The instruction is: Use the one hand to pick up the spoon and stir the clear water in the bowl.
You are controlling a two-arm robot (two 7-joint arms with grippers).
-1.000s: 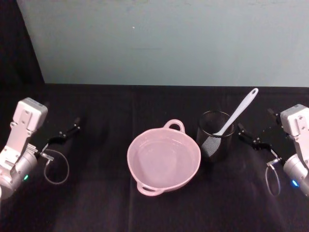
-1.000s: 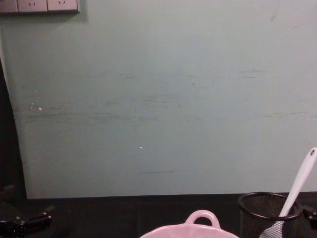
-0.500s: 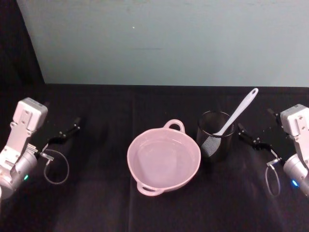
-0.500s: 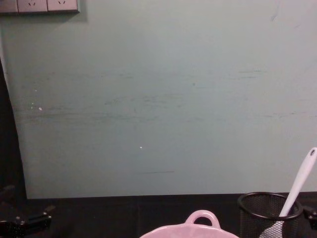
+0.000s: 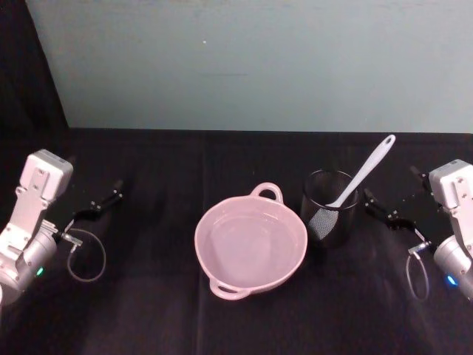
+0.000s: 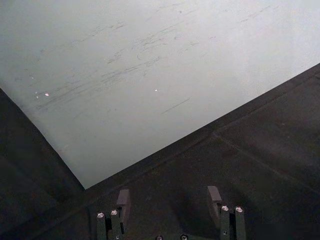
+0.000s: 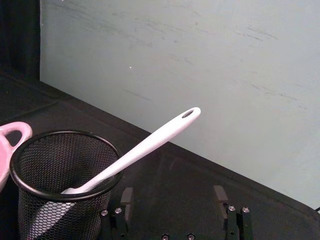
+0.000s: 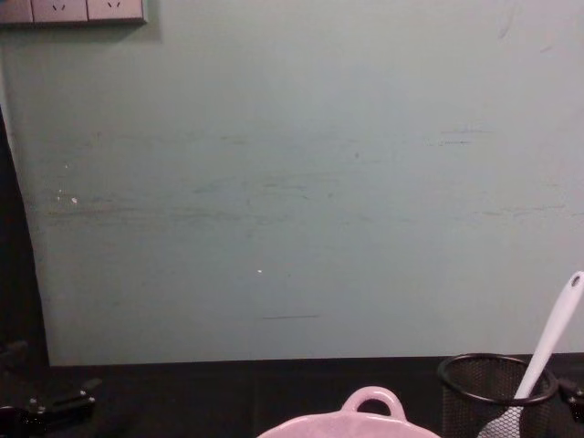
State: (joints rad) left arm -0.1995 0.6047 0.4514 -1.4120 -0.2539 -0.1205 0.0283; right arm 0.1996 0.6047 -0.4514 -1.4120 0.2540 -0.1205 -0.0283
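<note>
**Propped spoon point(image 5: 365, 167), handle on offer**

The spoon leans in the mesh cup point(image 5: 325, 222), handle raised toward the right gripper point(image 7: 173, 197), which waits just beside it with jaws spread. The bowl point(image 5: 198, 238) sits beside the cup. The left gripper point(image 6: 169, 197), open too, idles far off.

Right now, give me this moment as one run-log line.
stage: pre-grasp | spoon: leaning in mesh cup | bowl: beside cup | left gripper: open, parked left | right gripper: open, beside cup

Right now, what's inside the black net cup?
The white spoon stands in the mesh cup, blade down, handle leaning out over the rim. The mesh hides whether anything else lies at the bottom.
</note>
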